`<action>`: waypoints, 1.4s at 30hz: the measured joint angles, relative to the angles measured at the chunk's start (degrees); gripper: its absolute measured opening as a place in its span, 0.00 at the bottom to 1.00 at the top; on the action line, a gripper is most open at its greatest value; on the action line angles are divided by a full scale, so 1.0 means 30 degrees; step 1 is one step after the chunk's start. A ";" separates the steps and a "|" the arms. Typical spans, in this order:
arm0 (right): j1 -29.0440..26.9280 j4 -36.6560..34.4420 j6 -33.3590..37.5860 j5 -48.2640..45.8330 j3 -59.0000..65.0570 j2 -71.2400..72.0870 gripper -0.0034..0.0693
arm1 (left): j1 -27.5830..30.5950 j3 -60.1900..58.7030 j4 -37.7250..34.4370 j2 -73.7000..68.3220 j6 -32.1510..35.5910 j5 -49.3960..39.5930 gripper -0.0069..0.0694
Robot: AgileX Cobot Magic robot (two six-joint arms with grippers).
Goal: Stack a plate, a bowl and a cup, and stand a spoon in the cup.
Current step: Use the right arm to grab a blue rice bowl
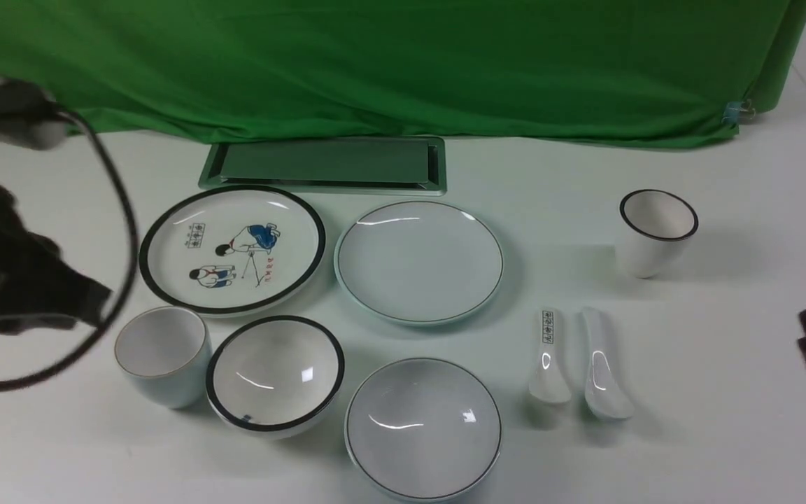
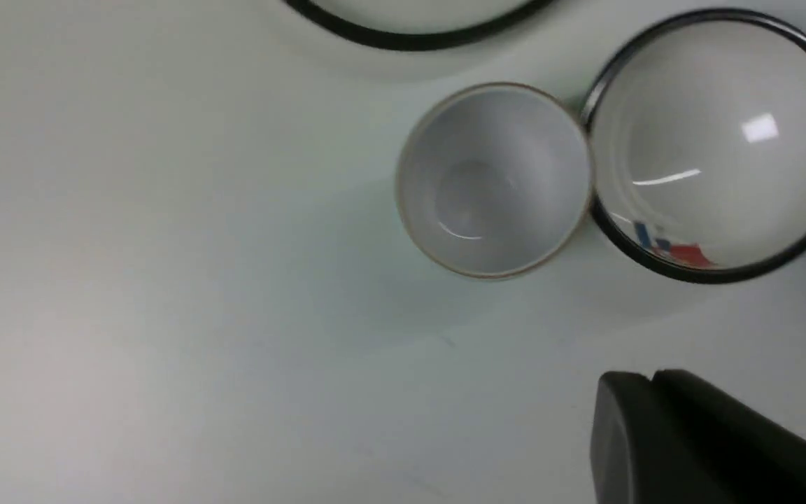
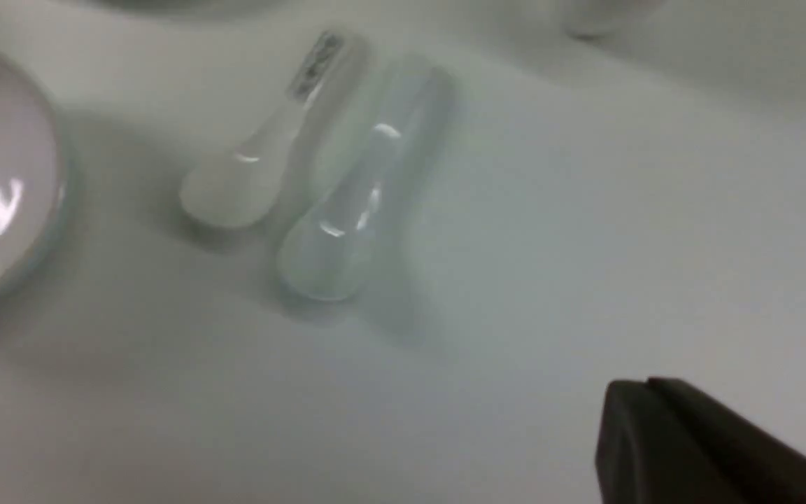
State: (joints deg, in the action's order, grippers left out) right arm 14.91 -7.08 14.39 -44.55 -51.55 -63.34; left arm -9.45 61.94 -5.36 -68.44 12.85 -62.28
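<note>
The spoon (image 1: 602,367) lies flat on the counter (image 1: 711,420), handle pointing away from the robot, just beside the printed spoon (image 1: 548,360); the right tool (image 3: 644,392), shut and empty, hangs off to its right; the left tool (image 2: 651,381), also shut and empty, is far off.

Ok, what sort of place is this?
Likely a robot lab or recording setup, not a kitchen: a green cloth backdrop hangs behind a white table, a green tray lies on its top, and empty dishes like the plain plate and cartoon plate lie in rows.
</note>
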 joint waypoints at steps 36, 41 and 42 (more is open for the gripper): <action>0.8486 -0.0991 0.0032 0.0462 -0.8658 -1.5818 0.18 | -0.5400 0.0036 0.0478 -0.2203 0.0685 0.3670 0.08; 0.8134 -0.1006 0.1329 -0.2001 -1.0474 -1.5641 0.15 | -0.5417 0.0036 0.0646 -0.2203 0.0685 0.3652 0.08; 0.7919 -0.0940 0.1446 -0.2266 -1.0915 -1.5641 0.15 | -0.5417 0.0036 0.0692 -0.2203 0.0685 0.3652 0.08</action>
State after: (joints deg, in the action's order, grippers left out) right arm 38.67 -9.90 18.73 -51.35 -84.29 -110.27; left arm -25.70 62.05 -3.28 -75.05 14.91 -51.32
